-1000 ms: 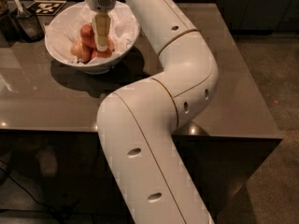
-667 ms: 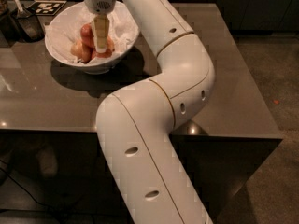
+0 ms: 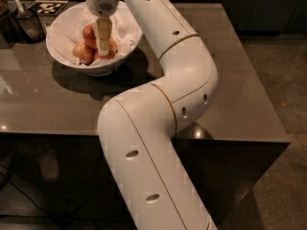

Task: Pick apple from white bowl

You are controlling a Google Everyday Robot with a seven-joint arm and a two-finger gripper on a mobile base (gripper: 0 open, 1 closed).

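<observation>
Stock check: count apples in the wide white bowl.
3: deep red round apple at back, paler yellow-orange apple front-left, reddish apple beneath the gripper inside the white bowl; more may be hidden.

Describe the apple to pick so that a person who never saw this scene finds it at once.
At the far left of the dark table stands the white bowl lined with paper. The gripper hangs down into it. The apple is the deep red one just left of the gripper, behind a paler yellow-orange apple.

No readable text; a black-and-white marker tag (image 3: 47, 7) sits on the table (image 3: 230, 80) beyond the gripper (image 3: 103, 51) in the white bowl (image 3: 115, 65)
</observation>
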